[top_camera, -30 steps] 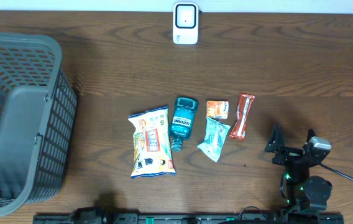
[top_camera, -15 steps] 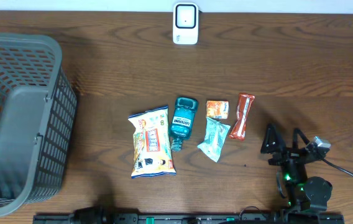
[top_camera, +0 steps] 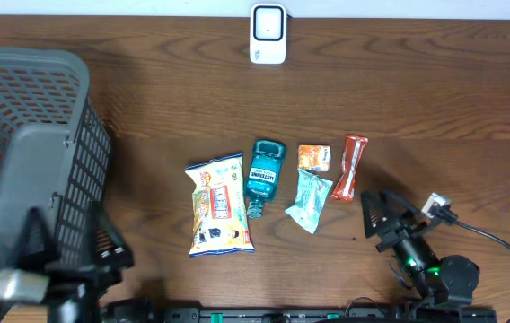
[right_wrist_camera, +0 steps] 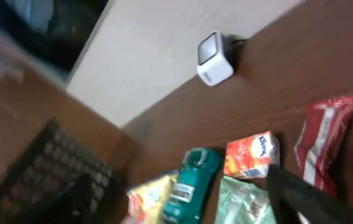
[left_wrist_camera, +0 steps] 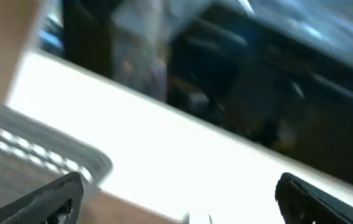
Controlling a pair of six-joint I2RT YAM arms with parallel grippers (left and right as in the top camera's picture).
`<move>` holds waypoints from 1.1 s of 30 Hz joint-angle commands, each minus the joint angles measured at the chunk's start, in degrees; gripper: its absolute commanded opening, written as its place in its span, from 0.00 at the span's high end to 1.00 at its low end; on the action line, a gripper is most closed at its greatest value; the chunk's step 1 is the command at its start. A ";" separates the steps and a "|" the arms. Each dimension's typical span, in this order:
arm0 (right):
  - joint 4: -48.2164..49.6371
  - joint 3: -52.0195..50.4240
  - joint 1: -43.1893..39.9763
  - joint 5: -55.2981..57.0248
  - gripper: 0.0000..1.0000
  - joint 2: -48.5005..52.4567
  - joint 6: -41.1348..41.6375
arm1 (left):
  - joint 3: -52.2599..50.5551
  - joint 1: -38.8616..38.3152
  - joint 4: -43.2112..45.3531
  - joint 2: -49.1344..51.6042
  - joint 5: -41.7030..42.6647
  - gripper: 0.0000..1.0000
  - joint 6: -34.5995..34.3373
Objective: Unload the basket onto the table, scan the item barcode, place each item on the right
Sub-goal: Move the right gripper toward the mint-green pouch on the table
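The black left two-finger gripper (top_camera: 74,244) is hovering at the near-left side, its jaws standing wide apart (nothing between them). The black right two-finger gripper (top_camera: 382,218) is hanging low, jaws parted and empty.

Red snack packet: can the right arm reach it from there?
Probably yes. The right gripper sits close to the red packet with its jaws apart and pointing roughly that way, and nothing lies between them.

1. This looks like a mock shop checkout.
2. A white barcode scanner (top_camera: 268,33) stands at the far edge of the wooden table (top_camera: 417,99).
3. A grey shopping basket (top_camera: 21,170) sits at one end.
4. Packaged goods lie in a row, among them a snack bag (top_camera: 219,205) and a mouthwash bottle (top_camera: 262,175).
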 commanded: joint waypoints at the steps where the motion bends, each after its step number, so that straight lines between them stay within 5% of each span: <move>1: -0.44 -0.09 0.31 -6.88 0.09 -0.31 -5.11 | -7.04 0.20 0.13 0.28 17.16 0.01 1.95; 6: -0.52 -0.09 0.31 -8.02 0.06 -0.31 -6.62 | -13.84 0.20 0.15 0.28 19.32 0.01 8.09; 14: -0.98 -0.09 0.31 -10.71 0.01 -0.31 -8.57 | -22.08 0.20 -1.51 0.28 19.34 0.02 8.41; 33: -4.94 4.81 0.31 -9.22 0.01 6.10 -4.20 | -23.02 0.20 -41.33 0.28 19.32 0.01 8.41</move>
